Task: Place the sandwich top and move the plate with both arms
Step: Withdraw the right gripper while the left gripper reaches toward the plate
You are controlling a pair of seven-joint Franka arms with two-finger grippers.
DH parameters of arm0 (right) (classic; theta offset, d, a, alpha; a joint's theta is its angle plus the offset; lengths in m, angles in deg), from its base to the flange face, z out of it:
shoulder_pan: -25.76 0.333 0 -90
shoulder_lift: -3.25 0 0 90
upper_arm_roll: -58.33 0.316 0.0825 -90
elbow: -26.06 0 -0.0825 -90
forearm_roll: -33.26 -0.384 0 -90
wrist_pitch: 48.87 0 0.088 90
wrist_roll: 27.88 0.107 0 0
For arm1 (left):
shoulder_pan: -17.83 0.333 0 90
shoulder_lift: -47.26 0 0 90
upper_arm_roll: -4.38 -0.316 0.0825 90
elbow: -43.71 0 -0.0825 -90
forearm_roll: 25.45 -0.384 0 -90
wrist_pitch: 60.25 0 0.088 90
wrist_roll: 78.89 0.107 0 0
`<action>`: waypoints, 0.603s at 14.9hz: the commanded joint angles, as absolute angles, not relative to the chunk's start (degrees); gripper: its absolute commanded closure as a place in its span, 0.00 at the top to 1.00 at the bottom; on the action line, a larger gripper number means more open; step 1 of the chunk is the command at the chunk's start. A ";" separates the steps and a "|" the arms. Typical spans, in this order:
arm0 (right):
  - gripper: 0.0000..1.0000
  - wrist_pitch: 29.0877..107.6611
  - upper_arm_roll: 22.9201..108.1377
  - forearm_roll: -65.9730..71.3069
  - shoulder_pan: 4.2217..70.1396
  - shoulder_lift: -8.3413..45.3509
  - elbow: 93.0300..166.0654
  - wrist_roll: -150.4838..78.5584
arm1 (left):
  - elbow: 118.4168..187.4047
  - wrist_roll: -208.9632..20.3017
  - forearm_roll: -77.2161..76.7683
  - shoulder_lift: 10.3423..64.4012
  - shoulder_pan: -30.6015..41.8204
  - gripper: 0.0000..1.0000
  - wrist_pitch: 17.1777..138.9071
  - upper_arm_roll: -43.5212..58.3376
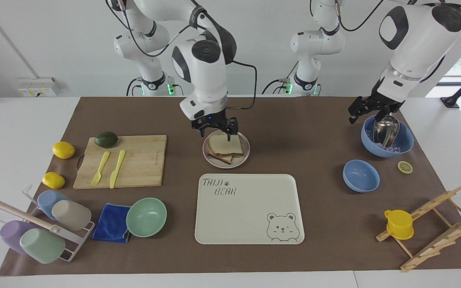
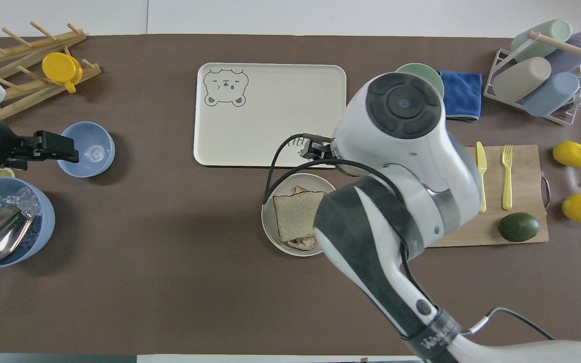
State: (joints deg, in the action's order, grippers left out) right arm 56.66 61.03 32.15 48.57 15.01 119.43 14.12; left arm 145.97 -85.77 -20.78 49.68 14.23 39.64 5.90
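The sandwich top (image 1: 225, 145) lies flat on a lower slice on the small round plate (image 1: 245, 154), between the robots and the cream tray. It also shows in the overhead view (image 2: 293, 214), on the plate (image 2: 270, 232). My right gripper (image 1: 215, 130) is open and empty. It hangs high above the edge of the plate nearest the tray and touches nothing. In the overhead view it is mostly hidden under its own arm. My left gripper (image 1: 368, 109) is open and empty. It hovers high up near the small blue bowl, and shows beside it in the overhead view (image 2: 51, 148).
The "Taiji Bear" tray (image 1: 250, 208) lies farther from the robots than the plate. A cutting board (image 1: 142, 160) with fork, knife and avocado is toward the right arm's end. A mint-green bowl (image 1: 146, 217), a small blue bowl (image 1: 361, 175) and two racks stand nearby.
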 commanded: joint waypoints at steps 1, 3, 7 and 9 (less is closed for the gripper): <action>1.00 51.44 61.32 30.62 43.00 12.49 120.54 6.09 | 154.96 -89.60 -18.08 53.14 10.19 1.00 46.51 5.70; 1.00 47.30 61.32 30.71 37.99 10.82 120.63 -1.03 | 158.22 -91.88 -15.44 52.80 6.51 1.00 51.08 5.70; 1.00 41.93 60.27 31.76 31.65 6.69 122.73 -15.90 | 164.02 -95.14 -12.18 49.64 -2.36 1.00 61.45 5.70; 1.00 41.22 55.97 32.46 31.91 3.62 124.93 -21.08 | 166.31 -95.32 -10.26 48.49 -5.89 1.00 65.59 5.70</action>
